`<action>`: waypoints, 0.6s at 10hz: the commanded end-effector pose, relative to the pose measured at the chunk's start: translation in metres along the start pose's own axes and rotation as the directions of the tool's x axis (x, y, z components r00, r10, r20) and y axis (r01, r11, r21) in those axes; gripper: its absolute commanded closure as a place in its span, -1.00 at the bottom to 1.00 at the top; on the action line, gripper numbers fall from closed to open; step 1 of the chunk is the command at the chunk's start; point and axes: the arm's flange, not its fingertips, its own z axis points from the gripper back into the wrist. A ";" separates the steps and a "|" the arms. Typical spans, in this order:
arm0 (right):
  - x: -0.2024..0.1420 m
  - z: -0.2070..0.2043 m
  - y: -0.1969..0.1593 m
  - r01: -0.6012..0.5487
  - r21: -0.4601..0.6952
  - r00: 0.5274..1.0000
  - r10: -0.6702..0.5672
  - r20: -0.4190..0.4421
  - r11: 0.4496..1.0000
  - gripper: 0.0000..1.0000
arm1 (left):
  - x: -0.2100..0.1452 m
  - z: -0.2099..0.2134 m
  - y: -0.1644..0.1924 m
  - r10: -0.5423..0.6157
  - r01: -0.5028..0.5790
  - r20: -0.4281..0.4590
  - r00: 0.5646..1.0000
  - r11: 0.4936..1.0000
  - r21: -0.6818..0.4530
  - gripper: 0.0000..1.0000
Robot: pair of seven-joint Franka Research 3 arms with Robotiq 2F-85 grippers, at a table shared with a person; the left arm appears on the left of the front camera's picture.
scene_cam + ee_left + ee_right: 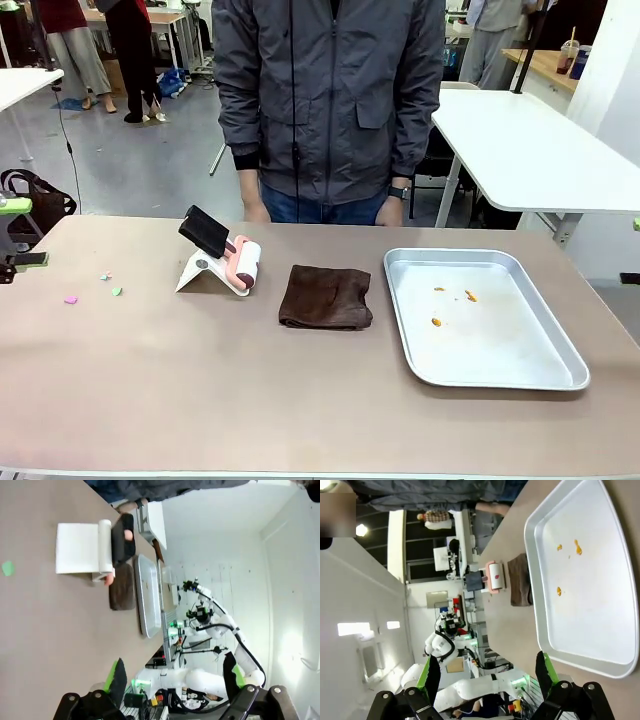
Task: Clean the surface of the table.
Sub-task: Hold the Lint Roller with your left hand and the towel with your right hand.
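Note:
The table (200,380) has a brownish-taupe top. A few small paper scraps, pink (70,299) and green (116,291), lie on its left part. Orange crumbs (470,295) sit inside the silver tray (560,345) at the right. My left gripper (15,235) hangs open at the table's left edge, well clear of the scraps; in the left wrist view its fingers (117,680) stand wide apart with nothing between them. My right gripper (487,672) is open too, raised well above the table, out to the right of the tray.
A lint roller (240,265) with a black grip leans on a white stand at centre left. A folded brown cloth (325,297) lies beside it. A person in a grey jacket stands at the far edge, hands (258,212) near the table.

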 end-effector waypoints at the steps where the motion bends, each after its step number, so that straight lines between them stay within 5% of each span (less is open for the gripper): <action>1: 0.002 -0.007 -0.001 -0.044 0.018 0.999 0.044 0.006 0.999 -1.00 | -0.010 -0.005 0.002 0.006 -0.009 0.089 0.996 1.000 0.027 -1.00; 2: 0.000 -0.009 0.001 -0.092 -0.042 0.995 0.093 0.029 0.995 -1.00 | -0.014 -0.006 0.002 -0.002 -0.014 0.136 0.991 0.993 0.119 -1.00; 3: 0.000 0.001 -0.002 -0.003 -0.001 1.000 0.003 0.003 1.000 -1.00 | 0.003 0.006 0.003 0.006 -0.006 0.035 0.999 1.000 0.014 -1.00; 6: 0.000 0.001 -0.002 -0.003 -0.001 1.000 0.003 0.003 1.000 -1.00 | 0.003 0.006 0.003 0.006 -0.006 0.035 0.999 1.000 0.014 -1.00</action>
